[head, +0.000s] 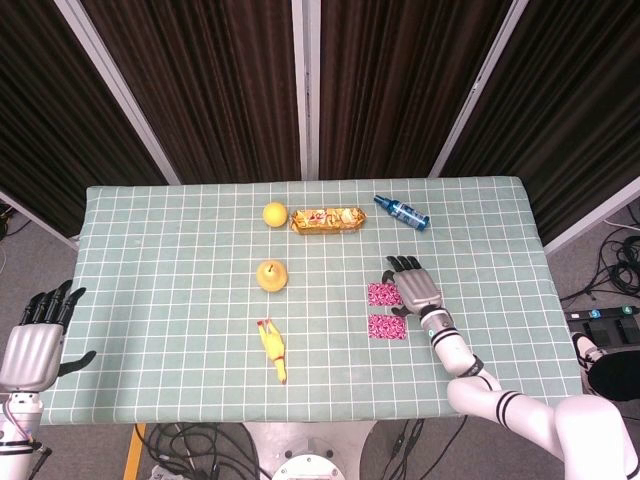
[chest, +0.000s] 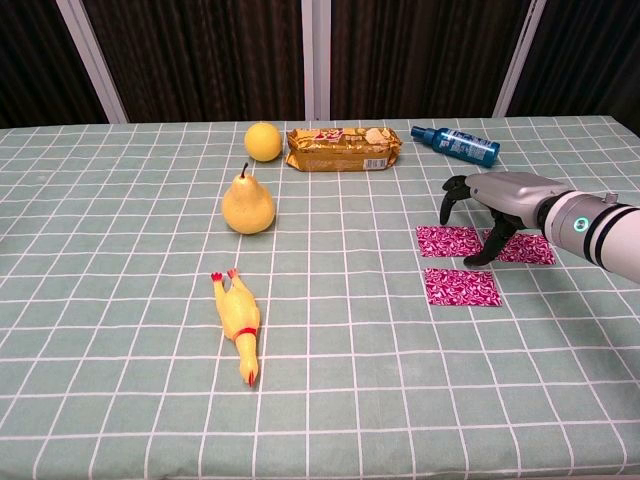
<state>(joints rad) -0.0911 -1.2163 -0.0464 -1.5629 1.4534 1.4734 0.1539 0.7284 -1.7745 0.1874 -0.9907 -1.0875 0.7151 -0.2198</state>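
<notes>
Three pink patterned squares lie flat on the right half of the table: one at the upper left, one below it, and one to the right. My right hand hovers over the upper two with its fingers arched and spread, holding nothing; its thumb tip comes down close to the gap between them. In the head view the right hand hides the right square, with the other two squares beside it. My left hand hangs off the table's left edge, fingers apart and empty.
On the green checked tablecloth are a yellow pear, a rubber chicken, a round yellow fruit, a golden snack packet and a blue bottle lying on its side. Dark curtains stand behind the table.
</notes>
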